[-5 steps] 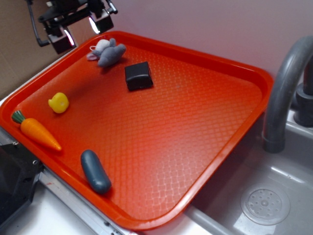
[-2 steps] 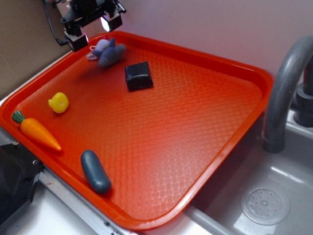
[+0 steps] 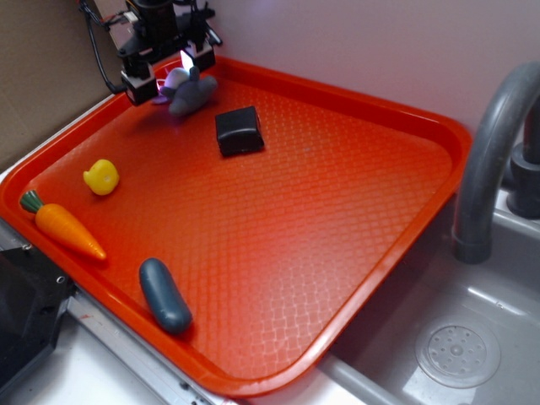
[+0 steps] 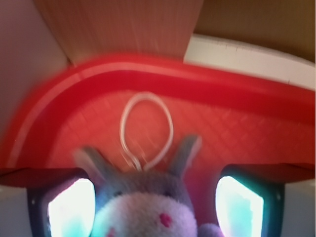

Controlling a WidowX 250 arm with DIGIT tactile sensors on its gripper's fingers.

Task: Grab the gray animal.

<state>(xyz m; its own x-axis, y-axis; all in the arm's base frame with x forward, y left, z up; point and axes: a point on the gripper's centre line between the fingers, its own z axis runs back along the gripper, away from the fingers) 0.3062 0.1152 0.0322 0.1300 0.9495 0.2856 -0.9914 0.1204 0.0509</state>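
The black robot gripper (image 3: 170, 69) is sitting at the upper left of the exterior frame, over the far left corner of the red textured plastic tray (image 3: 354, 211). Its jaws are standing wide apart, one glowing pad on each side of the small soft gray plush animal (image 3: 189, 91) with a whitish face, which is lying on the tray floor between them; whether the pads are touching the plush cannot be told. In the wrist view the gray animal (image 4: 143, 202) is filling the lower centre, two ears pointing up, pink marks showing on its pale muzzle, and a thin white cord loop (image 4: 146, 129) is lying on the tray just above its head, with the lit pads (image 4: 71, 210) at lower left and lower right. A glossy black block (image 3: 239, 130) is resting just right of the plush. A yellow duck toy (image 3: 101, 176), an orange plastic carrot (image 3: 64, 228) and a smooth dark blue-gray oblong toy (image 3: 164, 294) are lying along the tray's left and lower edge, well apart from the gripper. A gray curved faucet (image 3: 489, 152) is standing over the sink (image 3: 472, 337) at right.
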